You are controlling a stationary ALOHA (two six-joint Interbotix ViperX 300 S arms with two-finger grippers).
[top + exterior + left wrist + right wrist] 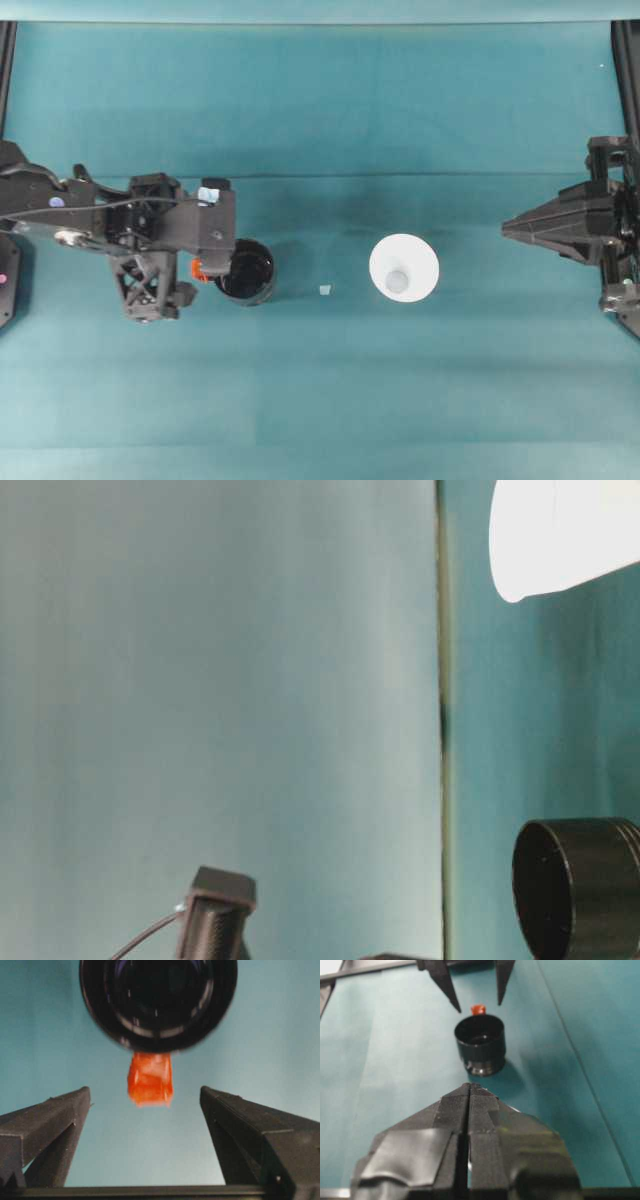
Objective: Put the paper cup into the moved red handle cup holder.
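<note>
You saw a shiny black plastic cup holder [246,271] with bright spots of light on its rim, and its red handle [150,1080] looked see-through. The paper cup [404,267] was plain, dull white. The table cover [320,110] looked like soft, dull teal cloth. The right gripper [469,1088] had ridged fingertips wrapped in shiny black tape.

The worktop [320,110] is covered edge to edge by a teal cloth with faint horizontal crease lines. Black frame rails [6,60] run along its left and right borders. Behind it stands a plain pale teal backdrop wall [220,680]. Lighting is even and diffuse; shadows are soft.
</note>
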